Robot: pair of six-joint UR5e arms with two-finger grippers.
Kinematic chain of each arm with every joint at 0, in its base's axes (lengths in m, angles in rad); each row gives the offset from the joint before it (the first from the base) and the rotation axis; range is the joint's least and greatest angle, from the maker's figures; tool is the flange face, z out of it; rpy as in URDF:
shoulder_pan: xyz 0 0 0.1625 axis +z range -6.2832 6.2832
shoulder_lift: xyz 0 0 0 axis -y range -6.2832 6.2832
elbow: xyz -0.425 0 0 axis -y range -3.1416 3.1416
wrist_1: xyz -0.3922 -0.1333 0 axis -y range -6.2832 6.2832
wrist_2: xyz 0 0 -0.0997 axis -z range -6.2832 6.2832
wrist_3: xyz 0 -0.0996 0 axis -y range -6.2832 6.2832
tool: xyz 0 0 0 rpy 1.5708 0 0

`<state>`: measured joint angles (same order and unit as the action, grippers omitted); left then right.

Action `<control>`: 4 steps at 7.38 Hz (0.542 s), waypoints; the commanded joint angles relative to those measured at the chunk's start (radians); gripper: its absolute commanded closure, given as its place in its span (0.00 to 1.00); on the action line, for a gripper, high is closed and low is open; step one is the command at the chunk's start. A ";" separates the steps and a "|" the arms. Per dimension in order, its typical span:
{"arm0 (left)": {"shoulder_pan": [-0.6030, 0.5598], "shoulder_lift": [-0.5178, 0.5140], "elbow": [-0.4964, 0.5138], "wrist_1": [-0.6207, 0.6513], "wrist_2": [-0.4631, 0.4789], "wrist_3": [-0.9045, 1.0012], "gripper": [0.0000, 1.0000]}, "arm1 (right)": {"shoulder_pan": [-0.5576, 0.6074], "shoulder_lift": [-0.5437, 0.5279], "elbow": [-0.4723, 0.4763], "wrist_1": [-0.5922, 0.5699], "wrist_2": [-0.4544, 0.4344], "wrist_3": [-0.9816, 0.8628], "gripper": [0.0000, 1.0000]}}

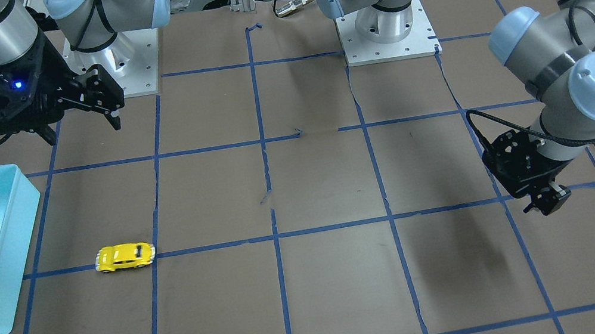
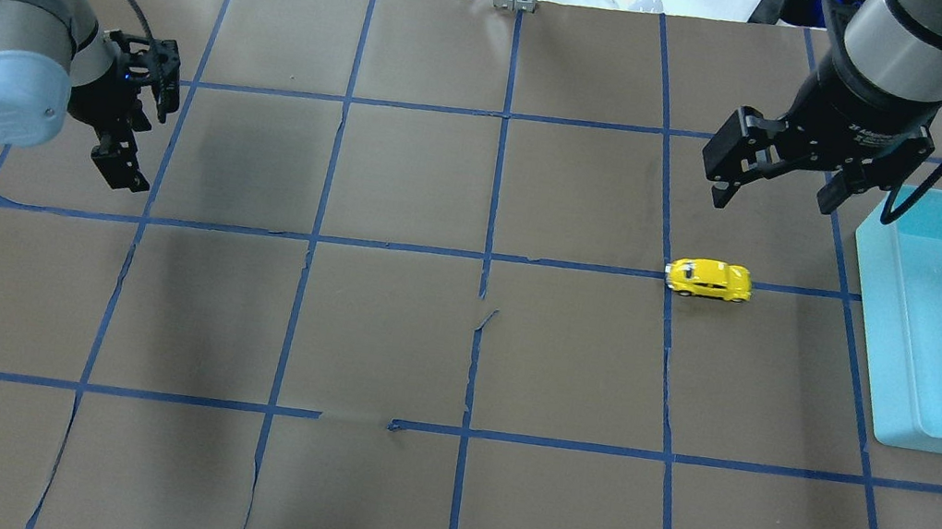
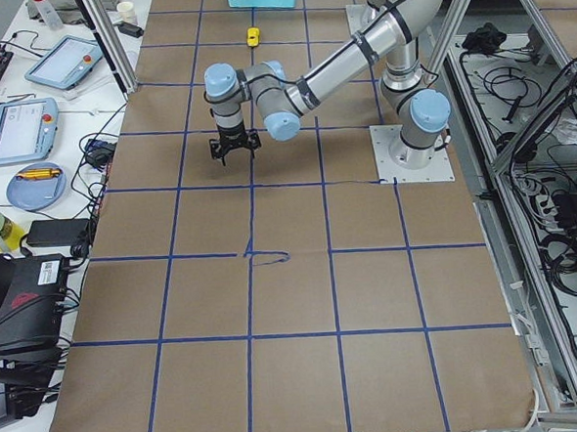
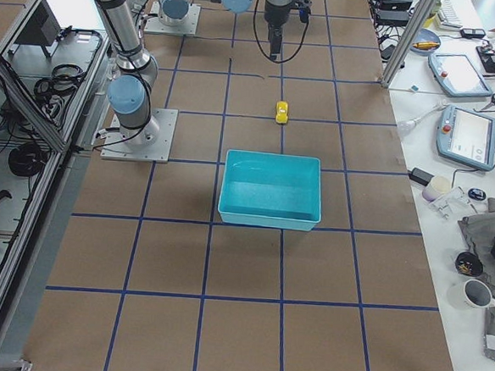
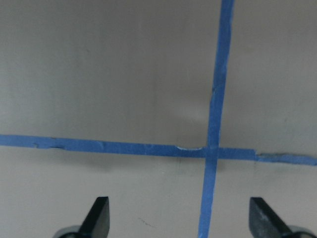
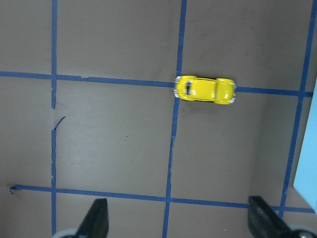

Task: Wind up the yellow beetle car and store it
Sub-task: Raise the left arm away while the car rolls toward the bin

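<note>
The yellow beetle car (image 2: 709, 279) is set on the desk (image 2: 386, 336) near the teal bin (image 2: 876, 269), long axis along a tape line (image 2: 582, 268), slightly farther from the robot than the spread right gripper (image 2: 772, 198). The left gripper (image 2: 142, 141), also spread, is seen well apart.

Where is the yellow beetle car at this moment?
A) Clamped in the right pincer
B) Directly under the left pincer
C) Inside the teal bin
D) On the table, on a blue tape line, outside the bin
D: the yellow beetle car rests on the table across a blue tape line, apart from the teal bin, and the right pincer is open and empty.
</note>
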<state>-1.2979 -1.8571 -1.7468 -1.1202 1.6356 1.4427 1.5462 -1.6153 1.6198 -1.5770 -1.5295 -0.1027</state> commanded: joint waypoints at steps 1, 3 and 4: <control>-0.105 0.126 0.065 -0.174 -0.005 -0.456 0.00 | 0.002 0.002 0.000 -0.001 0.006 0.006 0.00; -0.187 0.228 0.070 -0.202 -0.002 -0.892 0.00 | 0.003 -0.001 0.000 0.000 0.006 0.000 0.00; -0.198 0.272 0.087 -0.281 -0.003 -1.026 0.00 | -0.003 0.003 0.000 0.002 0.002 -0.008 0.00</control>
<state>-1.4674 -1.6448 -1.6751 -1.3279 1.6323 0.6193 1.5475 -1.6148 1.6199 -1.5767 -1.5246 -0.1039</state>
